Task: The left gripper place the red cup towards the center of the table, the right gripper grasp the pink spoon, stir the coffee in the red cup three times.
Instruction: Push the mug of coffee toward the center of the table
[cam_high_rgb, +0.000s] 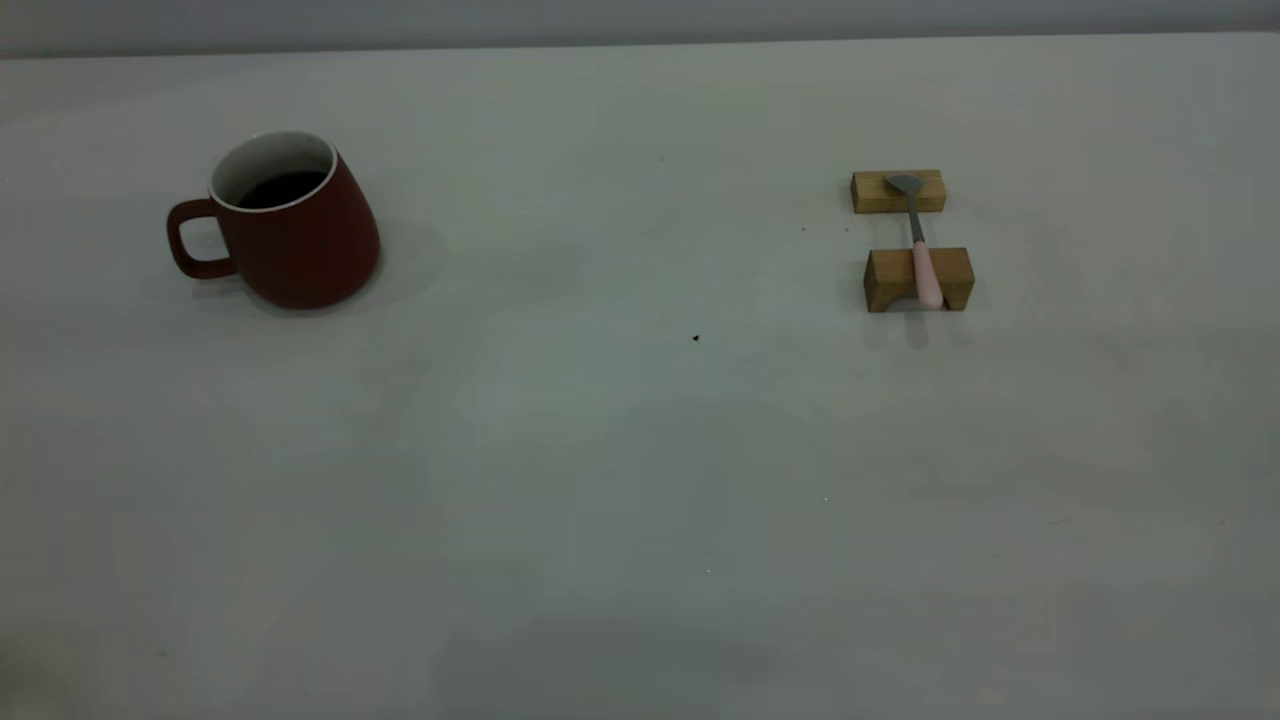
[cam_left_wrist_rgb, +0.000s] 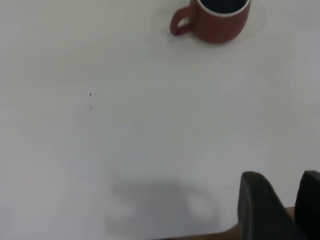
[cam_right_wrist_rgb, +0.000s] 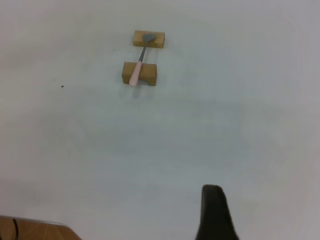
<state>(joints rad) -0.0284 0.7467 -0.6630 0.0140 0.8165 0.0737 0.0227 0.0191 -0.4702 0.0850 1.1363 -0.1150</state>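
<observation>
Two wooden blocks (cam_high_rgb: 917, 240) sit on the right half of the desk (cam_high_rgb: 640, 480), one behind the other with a gap between them, and the pink spoon (cam_high_rgb: 920, 245) lies across both. Its grey bowl rests on top of the far block, and its pale pink handle sits on top of the near block, the tip sticking out a little past the block's front. The right wrist view shows the same setup well away from the right gripper (cam_right_wrist_rgb: 215, 215), of which only one dark finger shows at the picture's edge, but its fingers are wide apart.

On the left half of the desk stands the red cup (cam_high_rgb: 290, 235), upright, its loop handle pointing toward the left edge of the exterior view. Dark coffee (cam_high_rgb: 283, 188) fills the lower part of its white inside. The cup stands well apart from the spoon and blocks, with bare desk between them.

The left gripper (cam_left_wrist_rgb: 282, 205) hangs over the desk's near edge, far from the cup, its two black fingers slightly apart and holding nothing. Neither arm appears in the exterior view.
</observation>
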